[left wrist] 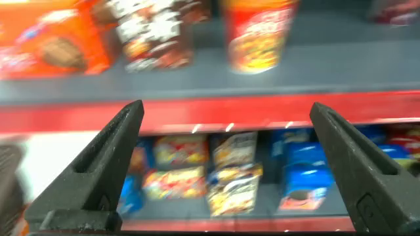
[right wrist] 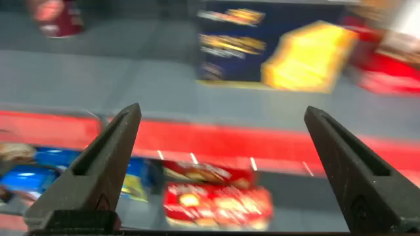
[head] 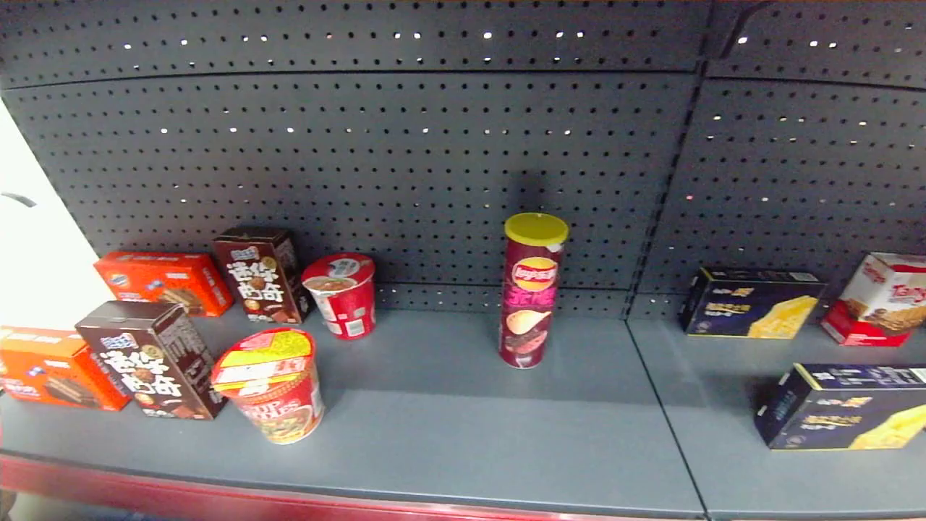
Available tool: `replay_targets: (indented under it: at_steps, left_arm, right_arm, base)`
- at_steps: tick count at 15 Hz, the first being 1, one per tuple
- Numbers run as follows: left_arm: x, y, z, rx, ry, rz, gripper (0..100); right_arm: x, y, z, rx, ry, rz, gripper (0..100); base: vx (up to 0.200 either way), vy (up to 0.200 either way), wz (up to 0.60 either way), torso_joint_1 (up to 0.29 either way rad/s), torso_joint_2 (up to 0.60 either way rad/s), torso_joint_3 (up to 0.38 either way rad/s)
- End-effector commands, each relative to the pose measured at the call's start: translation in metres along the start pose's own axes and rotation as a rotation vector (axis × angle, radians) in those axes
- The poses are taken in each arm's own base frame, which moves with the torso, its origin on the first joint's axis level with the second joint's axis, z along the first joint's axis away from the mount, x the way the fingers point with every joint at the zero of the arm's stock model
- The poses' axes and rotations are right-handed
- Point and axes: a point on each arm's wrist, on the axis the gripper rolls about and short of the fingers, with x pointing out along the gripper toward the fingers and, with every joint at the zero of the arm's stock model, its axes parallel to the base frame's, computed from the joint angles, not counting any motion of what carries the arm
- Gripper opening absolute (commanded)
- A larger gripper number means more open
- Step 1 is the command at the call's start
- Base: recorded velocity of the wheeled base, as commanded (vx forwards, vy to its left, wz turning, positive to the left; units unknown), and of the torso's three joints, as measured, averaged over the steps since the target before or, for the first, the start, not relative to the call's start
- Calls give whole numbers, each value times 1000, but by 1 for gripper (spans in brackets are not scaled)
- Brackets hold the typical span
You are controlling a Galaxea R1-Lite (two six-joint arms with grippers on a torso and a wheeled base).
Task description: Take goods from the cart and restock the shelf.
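A grey shelf [head: 448, 420] with a red front edge carries snack goods. A tall chip can [head: 532, 289] with a yellow lid stands upright near the middle. At the left stand two orange boxes [head: 163, 281], two brown boxes [head: 152, 358] and two red noodle cups [head: 273, 383]. At the right lie dark blue boxes [head: 749, 302] and a red-and-white box [head: 882, 298]. My left gripper [left wrist: 226, 170] is open and holds nothing, in front of the shelf's red edge [left wrist: 216, 115], below the noodle cup [left wrist: 257, 36]. My right gripper [right wrist: 223, 170] is open and holds nothing, before the blue box [right wrist: 275, 46].
A dark pegboard wall [head: 434, 159] backs the shelf. A lower shelf holds more packaged goods [left wrist: 223, 174], among them red packs [right wrist: 216, 196]. A seam [head: 662, 405] divides the shelf into two boards. Bare shelf lies around the chip can.
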Motion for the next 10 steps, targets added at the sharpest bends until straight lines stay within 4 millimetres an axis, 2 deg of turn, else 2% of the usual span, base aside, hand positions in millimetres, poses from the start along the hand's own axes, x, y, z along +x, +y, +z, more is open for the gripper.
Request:
replay_targets:
  at_steps: [1,10]
  left_arm:
    - [0,0,0,-2,1,0,100]
    - [0,0,0,0,1,-2,100]
  right_arm:
    - [0,0,0,-1,2,0,100]
    - [0,0,0,2,1,0,100]
  base:
    - [0,0,600,12,7,-2]
    - [0,0,600,2,2,2]
